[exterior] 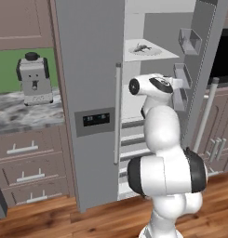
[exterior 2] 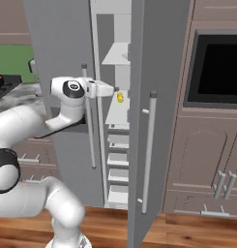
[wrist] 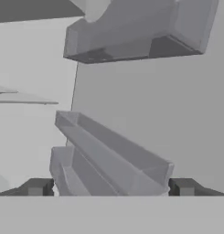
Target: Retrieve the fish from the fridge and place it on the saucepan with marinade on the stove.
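since the fridge [exterior: 90, 93] door's swung open, i see the fish [exterior: 141, 47] on a plate [exterior: 150, 52] on the upper shelf, above my gripper [wrist: 111, 187], whose jaws are spread wide and empty.

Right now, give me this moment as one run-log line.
fridge: right door open | fish: on plate, upper shelf | gripper: open, empty, facing door bins

1. The fridge [exterior: 90, 93] is tall and grey, with a dark dispenser panel on its closed left door; its right door stands swung wide open, its bins facing inward.
2. The fish [exterior: 142, 47], small, slim and dark grey, lies flat on an upper fridge shelf, near the shelf's middle.
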Robot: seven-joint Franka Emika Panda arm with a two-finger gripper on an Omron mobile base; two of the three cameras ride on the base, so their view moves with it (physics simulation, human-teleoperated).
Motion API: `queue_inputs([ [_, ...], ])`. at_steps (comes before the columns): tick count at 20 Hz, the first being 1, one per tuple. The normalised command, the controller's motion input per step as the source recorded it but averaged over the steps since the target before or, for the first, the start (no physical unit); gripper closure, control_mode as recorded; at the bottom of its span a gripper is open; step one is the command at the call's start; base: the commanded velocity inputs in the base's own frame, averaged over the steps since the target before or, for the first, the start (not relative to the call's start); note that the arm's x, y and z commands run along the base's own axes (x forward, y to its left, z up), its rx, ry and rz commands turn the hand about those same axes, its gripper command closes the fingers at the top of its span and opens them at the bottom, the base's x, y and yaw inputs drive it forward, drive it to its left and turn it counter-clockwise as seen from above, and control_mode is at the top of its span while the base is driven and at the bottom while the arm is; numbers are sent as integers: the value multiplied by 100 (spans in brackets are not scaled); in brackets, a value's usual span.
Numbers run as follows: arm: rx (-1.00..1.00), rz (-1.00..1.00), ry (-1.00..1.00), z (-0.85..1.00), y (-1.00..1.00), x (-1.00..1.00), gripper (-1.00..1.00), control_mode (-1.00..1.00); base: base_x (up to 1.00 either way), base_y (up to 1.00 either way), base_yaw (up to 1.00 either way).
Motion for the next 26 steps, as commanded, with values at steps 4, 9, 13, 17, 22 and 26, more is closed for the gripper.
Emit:
queue_inputs([
  [4,0,-17,-5,-48,-52,0,-100,-100,0,0,0],
  [9,1,-12,-11,-40,-67,-1,-100,-100,0,0,0],
  [13,1,-7,-14,-14,-54,0,-100,-100,0,0,0],
  [17,1,-5,-14,-10,-51,0,-100,-100,0,0,0],
  [22,2,-11,-13,-7,-61,0,-100,-100,0,0,0],
  [26,4,-11,-8,0,-80,0,-100,-100,0,0,0],
])
